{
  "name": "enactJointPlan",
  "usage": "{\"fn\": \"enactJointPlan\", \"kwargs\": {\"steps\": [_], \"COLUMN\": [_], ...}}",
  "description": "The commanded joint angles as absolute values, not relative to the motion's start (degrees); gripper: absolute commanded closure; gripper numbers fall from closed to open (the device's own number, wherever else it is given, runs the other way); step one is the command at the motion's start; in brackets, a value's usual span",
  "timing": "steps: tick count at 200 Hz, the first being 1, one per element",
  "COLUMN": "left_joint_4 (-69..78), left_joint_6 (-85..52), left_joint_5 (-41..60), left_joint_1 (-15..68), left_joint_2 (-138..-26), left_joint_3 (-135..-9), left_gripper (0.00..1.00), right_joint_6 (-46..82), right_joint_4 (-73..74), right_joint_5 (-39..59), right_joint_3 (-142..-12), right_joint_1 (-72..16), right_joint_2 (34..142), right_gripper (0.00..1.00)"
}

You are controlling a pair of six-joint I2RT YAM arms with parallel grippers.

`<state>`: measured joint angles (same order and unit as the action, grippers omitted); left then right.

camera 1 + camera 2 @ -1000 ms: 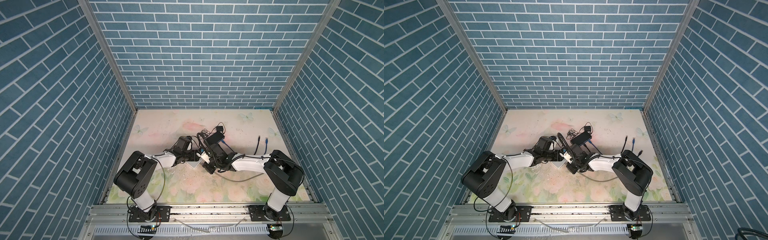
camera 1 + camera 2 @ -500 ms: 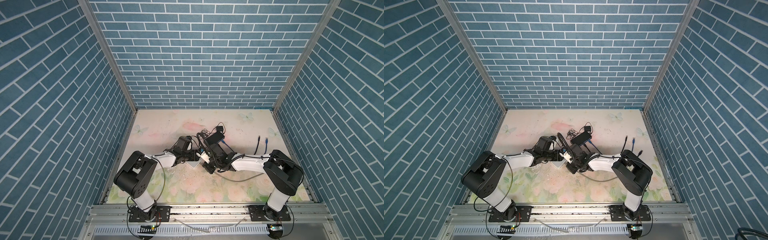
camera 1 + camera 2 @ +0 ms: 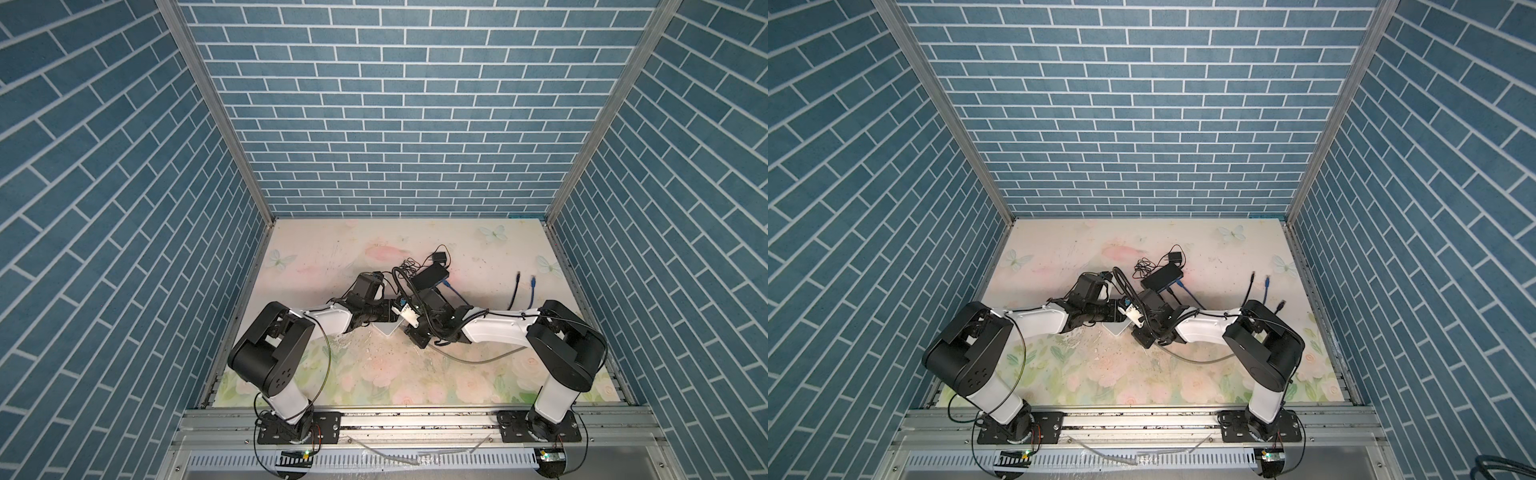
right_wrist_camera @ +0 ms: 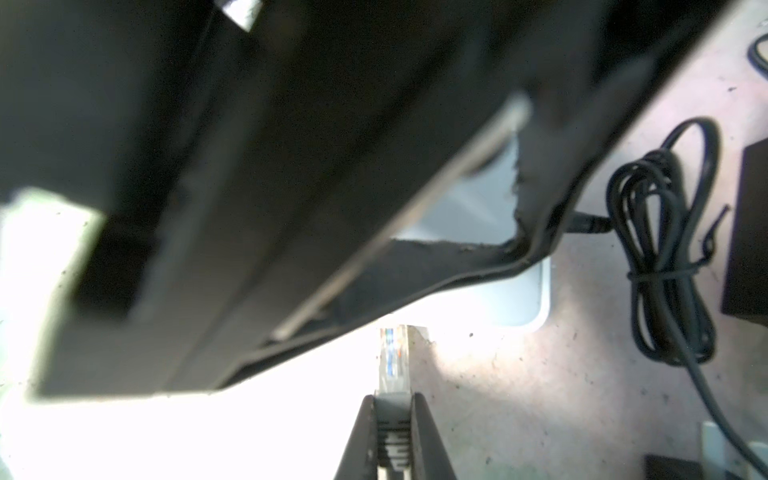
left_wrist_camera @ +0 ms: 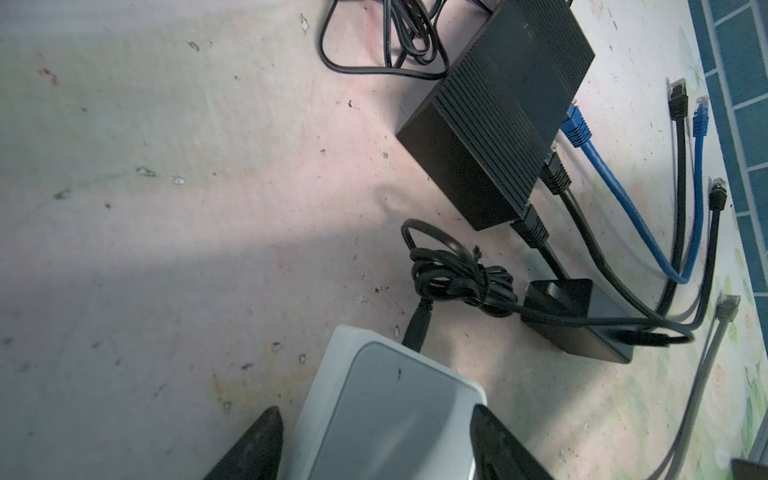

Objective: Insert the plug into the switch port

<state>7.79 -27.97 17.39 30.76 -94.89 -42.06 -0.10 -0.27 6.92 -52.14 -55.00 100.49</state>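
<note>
My right gripper (image 4: 392, 398) is pinched narrow on the grey boot of a clear-tipped network plug (image 4: 394, 357). The plug's tip is aimed at, and just short of, the edge of a white rounded plastic switch box (image 5: 386, 374) lying on the pale floral table mat (image 3: 374, 374). My left gripper (image 5: 374, 411) stands wide astride that box, apparently clamping it. I judge this to be the approach before insertion. The port is hidden, so the next move calls for fine alignment, then a straight push.
</note>
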Motion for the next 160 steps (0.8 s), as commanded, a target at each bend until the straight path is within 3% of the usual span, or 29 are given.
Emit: {"fn": "enactJointPlan", "kwargs": {"steps": [1, 39, 79, 160], "left_joint_4": [2.7, 2.9, 3.6, 8.3], "left_joint_6": [-27.9, -27.9, -28.2, -30.4], "left_joint_5": [19.7, 19.5, 19.4, 19.6], "left_joint_1": [32.6, 32.8, 33.0, 33.1], "left_joint_2": [-97.8, -97.9, -98.2, -98.9], "left_joint_3": [-40.3, -40.2, -40.2, -37.5], "left_gripper": [0.27, 0.27, 0.27, 0.27], "right_joint_6": [-2.6, -2.5, -4.0, -2.7], "right_joint_4": [-1.0, -1.0, -2.1, 0.8], "right_joint_5": [4.2, 0.6, 3.2, -0.4], "right_joint_3": [-53.5, -54.4, -55.1, -45.9], "right_joint_1": [-57.0, -57.0, -57.5, -58.4], "right_joint_2": [103.5, 104.5, 104.5, 97.0], "right_gripper": [1.0, 1.0, 1.0, 1.0]}}
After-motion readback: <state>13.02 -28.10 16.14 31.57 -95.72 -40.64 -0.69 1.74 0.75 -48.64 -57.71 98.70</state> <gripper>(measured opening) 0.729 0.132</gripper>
